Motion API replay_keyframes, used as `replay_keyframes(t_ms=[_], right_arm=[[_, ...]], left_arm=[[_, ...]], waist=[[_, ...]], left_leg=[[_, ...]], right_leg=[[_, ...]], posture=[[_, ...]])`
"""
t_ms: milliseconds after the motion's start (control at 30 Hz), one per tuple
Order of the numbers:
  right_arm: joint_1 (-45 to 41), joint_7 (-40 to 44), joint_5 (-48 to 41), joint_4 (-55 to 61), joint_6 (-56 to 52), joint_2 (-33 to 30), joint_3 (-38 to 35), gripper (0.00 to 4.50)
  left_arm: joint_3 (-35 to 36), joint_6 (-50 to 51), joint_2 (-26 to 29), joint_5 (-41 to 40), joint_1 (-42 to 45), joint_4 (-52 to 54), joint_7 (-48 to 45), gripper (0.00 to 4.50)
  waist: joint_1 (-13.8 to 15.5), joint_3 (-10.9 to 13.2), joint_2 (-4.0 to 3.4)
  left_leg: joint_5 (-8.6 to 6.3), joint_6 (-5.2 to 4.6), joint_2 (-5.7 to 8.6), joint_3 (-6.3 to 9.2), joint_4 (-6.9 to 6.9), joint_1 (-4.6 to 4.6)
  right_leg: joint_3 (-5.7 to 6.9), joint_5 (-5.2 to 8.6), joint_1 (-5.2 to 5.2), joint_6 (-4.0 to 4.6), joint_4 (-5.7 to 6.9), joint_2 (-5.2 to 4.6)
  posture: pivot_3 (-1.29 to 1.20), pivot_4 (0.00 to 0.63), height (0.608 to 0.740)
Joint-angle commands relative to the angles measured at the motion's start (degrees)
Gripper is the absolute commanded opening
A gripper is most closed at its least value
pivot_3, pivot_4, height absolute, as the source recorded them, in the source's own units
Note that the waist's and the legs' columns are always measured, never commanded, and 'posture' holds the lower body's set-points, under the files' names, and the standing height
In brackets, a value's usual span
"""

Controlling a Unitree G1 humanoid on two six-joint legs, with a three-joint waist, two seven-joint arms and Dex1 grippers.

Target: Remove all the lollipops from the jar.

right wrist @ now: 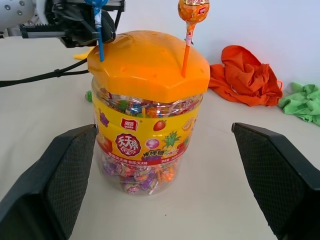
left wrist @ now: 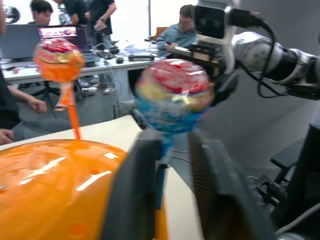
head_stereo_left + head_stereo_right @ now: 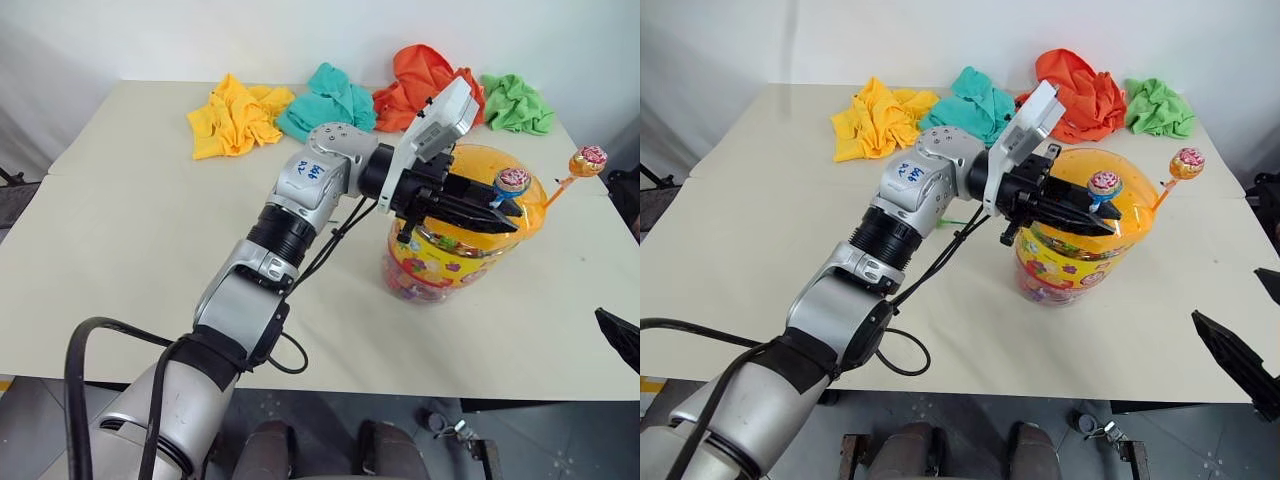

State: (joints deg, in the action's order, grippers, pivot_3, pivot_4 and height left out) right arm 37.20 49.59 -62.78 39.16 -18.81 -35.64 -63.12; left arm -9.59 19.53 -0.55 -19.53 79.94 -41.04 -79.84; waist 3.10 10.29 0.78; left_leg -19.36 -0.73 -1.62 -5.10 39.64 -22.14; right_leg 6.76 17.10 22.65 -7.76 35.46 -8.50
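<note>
The jar (image 3: 440, 262) is a clear tub of sweets with a yellow label and a domed orange lid (image 1: 145, 62), standing on the table's right side. Two lollipops stand in holes in the lid: one on a blue stick (image 3: 513, 180) and one on an orange stick (image 3: 590, 157) at the far rim. My left gripper (image 3: 505, 212) reaches level across the lid, closing on the blue stick (image 2: 160, 172) just under the sweet's head (image 2: 172, 97). My right gripper (image 1: 165, 131) faces the jar from the near right, open wide, clear of it.
Yellow (image 3: 235, 115), teal (image 3: 325, 100), orange (image 3: 420, 80) and green (image 3: 515, 103) cloths lie along the table's far edge. A small green object (image 1: 88, 95) lies on the table beside the jar. The wide table (image 3: 130, 230) spreads left of the jar.
</note>
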Motion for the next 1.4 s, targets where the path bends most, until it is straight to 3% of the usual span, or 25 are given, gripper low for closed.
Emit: replay_keyframes(t_ms=[33, 267, 467, 633, 900, 1133, 1267, 1400], right_arm=[[0.77, 0.45, -1.96, 2.03, 0.88, -0.29, -1.85, 4.5], [0.08, -0.31, -0.67, 2.03, 0.78, -0.01, 0.72, 4.5], [-0.5, -0.56, -1.09, 2.01, 0.23, -1.05, 1.96, 4.5], [-1.85, -0.77, -2.62, 2.35, -1.47, -3.53, 4.09, 4.5], [-6.79, -1.01, -1.99, -0.21, -3.7, -7.27, 8.7, 4.5], [-11.81, -0.83, -1.14, -2.52, -5.58, -9.71, 12.17, 4.5], [-13.95, -0.49, -0.65, -3.54, -6.43, -10.5, 13.6, 4.5], [-15.65, -0.11, -0.2, -4.43, -7.17, -11.19, 14.19, 4.5]], left_arm=[[2.58, 0.01, -0.03, -0.96, 2.78, 1.27, 1.93, 0.03], [6.59, 4.21, 4.19, 0.0, 5.77, 1.84, 11.14, 0.03], [6.17, 16.07, 10.51, 3.77, 7.57, 0.35, 20.86, 0.03], [-0.16, 31.07, 23.24, 10.35, 2.75, 3.52, 22.36, 0.03], [-11.46, 47.28, 36.4, 17.57, -5.5, 7.62, 22.62, 0.03], [-16.9, 55.58, 43.09, 17.54, -12.27, 13.06, 22.2, 0.03], [-18.82, 56.51, 43.67, 17.4, -14.14, 12.37, 22.78, 0.03], [-18.28, 57.01, 43.1, 17.19, -14.75, 11.8, 24.07, 1.08]], waist=[[-0.07, 0.0, 0.0], [-0.17, 0.0, -0.01], [-0.17, 0.0, -0.01], [-1.09, -0.03, -0.06], [-1.56, 0.02, 0.02], [-1.4, 0.03, 0.04], [-1.4, 0.03, 0.05], [-1.4, 0.03, 0.04]], left_leg=[[0.0, 0.0, 0.0, 0.0, 0.0, 0.0], [0.0, 0.0, -0.01, 0.0, 0.0, 0.02], [0.0, 0.0, 0.0, -0.01, -0.01, 0.03], [0.0, 0.01, -0.01, -0.04, -0.06, 0.08], [0.0, 0.06, -0.01, -0.03, -0.09, 0.04], [-0.02, 0.08, -0.02, -0.03, -0.02, 0.02], [-0.02, 0.08, -0.02, -0.04, -0.02, 0.02], [-0.02, 0.08, -0.02, -0.06, 0.03, 0.05]], right_leg=[[0.0, 0.0, 0.0, 0.0, 0.0, 0.0], [-0.02, -0.01, 0.0, -0.01, 0.01, 0.0], [-0.03, -0.01, 0.01, -0.02, 0.05, 0.0], [-0.08, -0.01, 0.02, -0.02, 0.06, 0.03], [-0.12, 0.0, 0.08, -0.01, 0.09, 0.04], [-0.12, 0.0, 0.09, -0.01, 0.12, 0.03], [-0.12, 0.0, 0.09, -0.01, 0.13, 0.03], [-0.15, 0.0, 0.07, -0.01, 0.17, 0.03]], posture=[[0.0, 0.15, 0.74], [0.0, 0.15, 0.74], [0.0, 0.15, 0.74], [0.0, 0.15, 0.74], [0.0, 0.15, 0.74], [0.0, 0.15, 0.74], [0.0, 0.15, 0.74], [0.0, 0.15, 0.74]])
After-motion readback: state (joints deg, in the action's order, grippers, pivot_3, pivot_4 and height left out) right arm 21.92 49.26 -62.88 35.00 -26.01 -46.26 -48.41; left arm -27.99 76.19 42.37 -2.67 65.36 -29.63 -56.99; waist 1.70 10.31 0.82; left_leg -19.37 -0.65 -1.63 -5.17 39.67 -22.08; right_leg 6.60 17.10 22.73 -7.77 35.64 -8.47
